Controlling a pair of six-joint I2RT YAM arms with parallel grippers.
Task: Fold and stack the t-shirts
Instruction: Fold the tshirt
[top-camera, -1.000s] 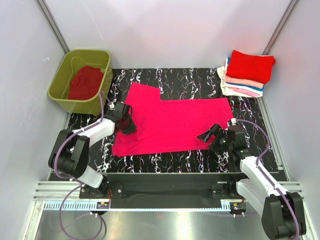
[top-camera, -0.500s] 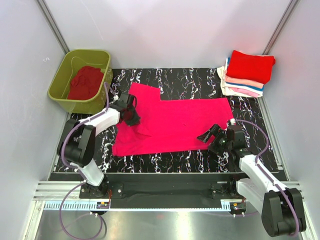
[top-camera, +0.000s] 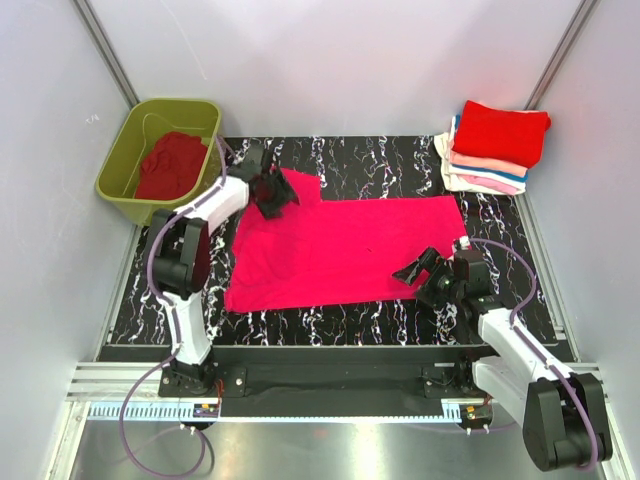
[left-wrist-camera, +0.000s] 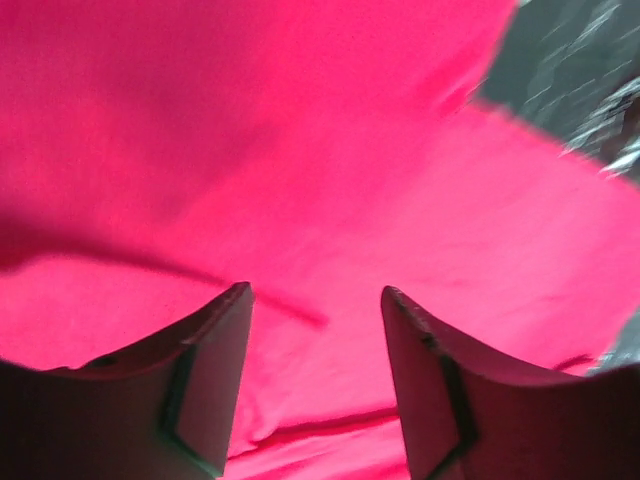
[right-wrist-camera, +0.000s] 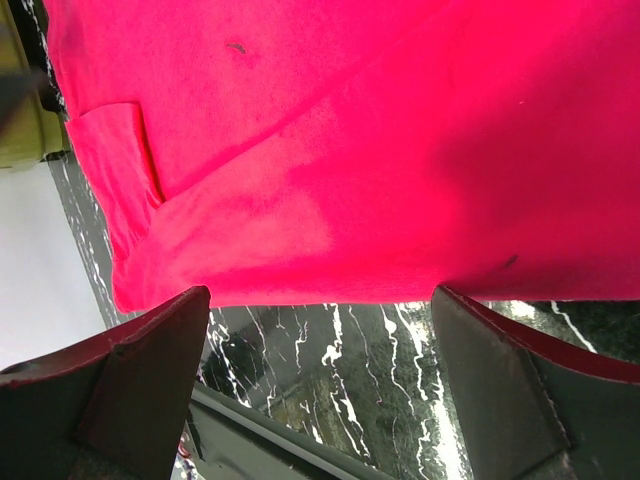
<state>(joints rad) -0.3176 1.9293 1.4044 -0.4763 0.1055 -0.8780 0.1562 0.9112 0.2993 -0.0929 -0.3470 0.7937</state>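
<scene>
A magenta-pink t-shirt lies spread flat on the black marbled table. My left gripper hovers over the shirt's far left corner. In the left wrist view its jaws stand apart, with only pink cloth below and nothing between them. My right gripper is open at the shirt's near right edge. In the right wrist view its jaws straddle bare table just off the shirt's hem. A stack of folded t-shirts, red on top, sits at the back right.
An olive-green tub at the back left holds a crumpled red shirt. White walls close in the back and sides. The table's near edge meets a metal rail by the arm bases.
My left gripper has travelled away from me along the shirt's left side to its far corner and has opened from shut. The right arm has stayed put.
</scene>
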